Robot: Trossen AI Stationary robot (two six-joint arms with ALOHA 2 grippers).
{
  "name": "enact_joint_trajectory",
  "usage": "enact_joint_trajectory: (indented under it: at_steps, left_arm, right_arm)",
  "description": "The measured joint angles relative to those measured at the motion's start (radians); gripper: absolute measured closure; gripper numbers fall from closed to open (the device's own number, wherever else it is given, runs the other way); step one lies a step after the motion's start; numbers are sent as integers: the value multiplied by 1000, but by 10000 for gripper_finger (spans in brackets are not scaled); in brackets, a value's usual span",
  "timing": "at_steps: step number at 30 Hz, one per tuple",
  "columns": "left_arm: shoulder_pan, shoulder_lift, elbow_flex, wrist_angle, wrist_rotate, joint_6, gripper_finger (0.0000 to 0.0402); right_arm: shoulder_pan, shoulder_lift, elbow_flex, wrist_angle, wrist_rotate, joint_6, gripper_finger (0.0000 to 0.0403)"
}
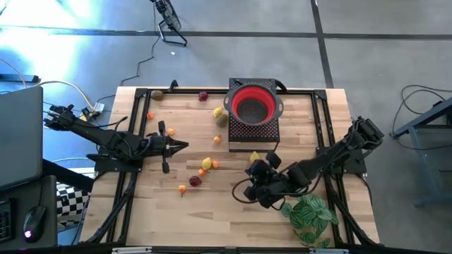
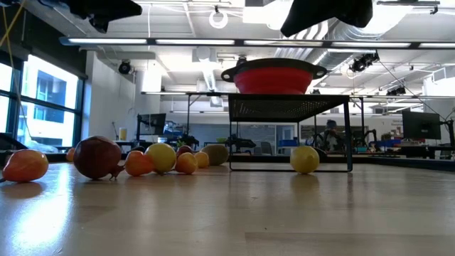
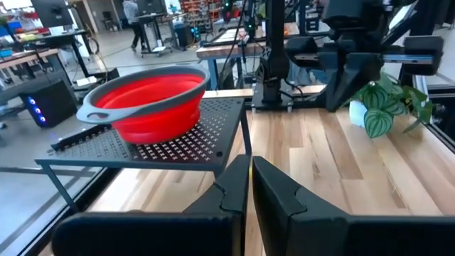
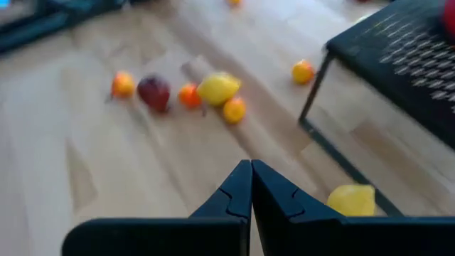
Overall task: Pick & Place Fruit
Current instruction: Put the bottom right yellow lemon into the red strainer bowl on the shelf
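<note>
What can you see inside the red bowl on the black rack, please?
The red bowl looks empty in the high view: only its perforated bottom shows, no fruit. The left wrist view shows its outside and part of the far inside wall, but the inside wall nearest that camera stays hidden there. It stands on the black rack.

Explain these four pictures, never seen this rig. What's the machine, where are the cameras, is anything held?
Two dark robot arms work at a wooden table. One picture looks straight down, one looks level from the tabletop, and one comes from each arm's wrist. The left gripper and right gripper are both shut and hold nothing. Small fruit lie scattered on the wood, and a yellow one sits near the right gripper. An empty red bowl stands on a black perforated rack. A green leafy plant is at the table's edge.
</note>
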Motion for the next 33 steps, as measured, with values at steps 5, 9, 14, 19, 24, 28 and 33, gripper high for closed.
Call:
enact_joint_trajectory:
  at_steps: [5,9,14,19,24,28,33]
  left_arm:
    - [0,0,0,-3,0,4,385]
    - [0,-1,0,-2,-3,41,385]
    - [0,-1,0,-3,-4,56,385]
    - [0,-1,0,-4,-5,56,385]
    - [0,-1,1,-12,-5,56,385]
    - [0,-1,2,-36,-6,56,385]
    - [0,-1,2,-60,-6,56,385]
  right_arm:
    - [-9,0,0,28,-36,-150,401]
    - [-22,0,0,82,-36,-233,401]
    - [-47,0,0,182,-43,-221,401]
    - [-92,0,1,193,-63,46,401]
    - [-122,0,15,189,-58,55,401]
    - [-143,0,49,124,-19,79,401]
    - [-135,0,85,28,-18,171,401]
